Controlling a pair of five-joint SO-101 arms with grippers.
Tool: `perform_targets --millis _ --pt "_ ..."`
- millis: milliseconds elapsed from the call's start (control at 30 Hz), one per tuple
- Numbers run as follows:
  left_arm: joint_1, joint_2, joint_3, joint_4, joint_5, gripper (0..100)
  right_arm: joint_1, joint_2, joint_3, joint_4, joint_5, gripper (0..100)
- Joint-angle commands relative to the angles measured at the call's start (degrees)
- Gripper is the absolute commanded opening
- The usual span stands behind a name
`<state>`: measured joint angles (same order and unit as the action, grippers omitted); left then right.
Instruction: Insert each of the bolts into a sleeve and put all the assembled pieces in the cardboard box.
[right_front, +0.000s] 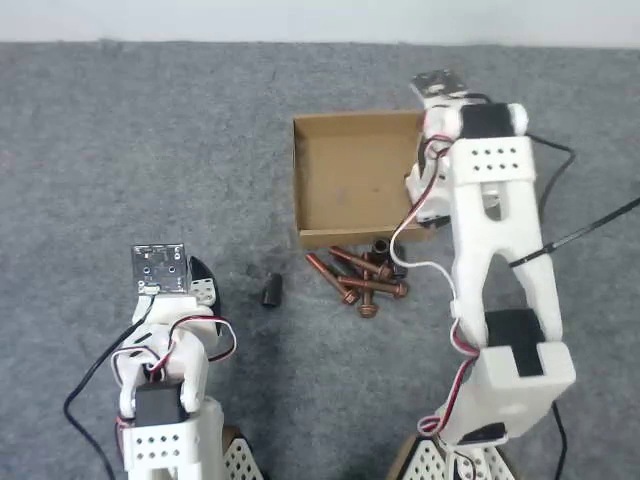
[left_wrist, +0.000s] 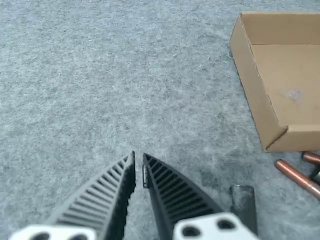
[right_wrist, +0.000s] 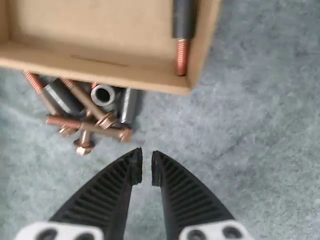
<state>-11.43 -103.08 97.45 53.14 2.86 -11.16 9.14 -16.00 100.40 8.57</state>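
Observation:
The cardboard box (right_front: 330, 225) stands open at the middle back of the table. Inside it, against one wall, lies a bolt pushed into a dark sleeve (right_wrist: 183, 22). Just in front of the box is a heap of copper bolts (right_front: 362, 283) mixed with sleeves (right_wrist: 103, 95). One dark sleeve (right_front: 271, 290) lies alone to the left of the heap, also beside my left gripper's finger as the sleeve (left_wrist: 243, 200). My left gripper (left_wrist: 139, 159) hovers shut and empty over bare carpet. My right gripper (right_wrist: 146, 159) is shut and empty, over the carpet near the box's front corner and the heap.
Grey carpet (right_front: 150, 150) covers the table, with free room left of the box. The right arm (right_front: 495, 230) stretches over the box's right side and hides that part of it. Cables (right_front: 580, 235) hang from both arms.

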Motion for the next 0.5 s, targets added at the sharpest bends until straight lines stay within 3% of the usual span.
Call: perform_targets --millis 0,100,300,467 --pt "-0.4 0.3 -0.8 -1.1 -0.3 3 -3.6 -7.0 3.1 2.1 0.4 0.7" --pt "-0.4 0.3 -0.8 -1.1 -0.3 3 -6.3 -9.9 5.5 2.0 -0.1 0.9" --pt "-0.4 0.3 -0.8 -1.1 -0.3 3 -10.2 -12.3 5.8 1.2 -14.6 0.8" --pt "-0.4 0.3 -0.8 -1.1 -0.3 3 -18.1 -10.1 9.3 -3.1 -20.1 0.9"
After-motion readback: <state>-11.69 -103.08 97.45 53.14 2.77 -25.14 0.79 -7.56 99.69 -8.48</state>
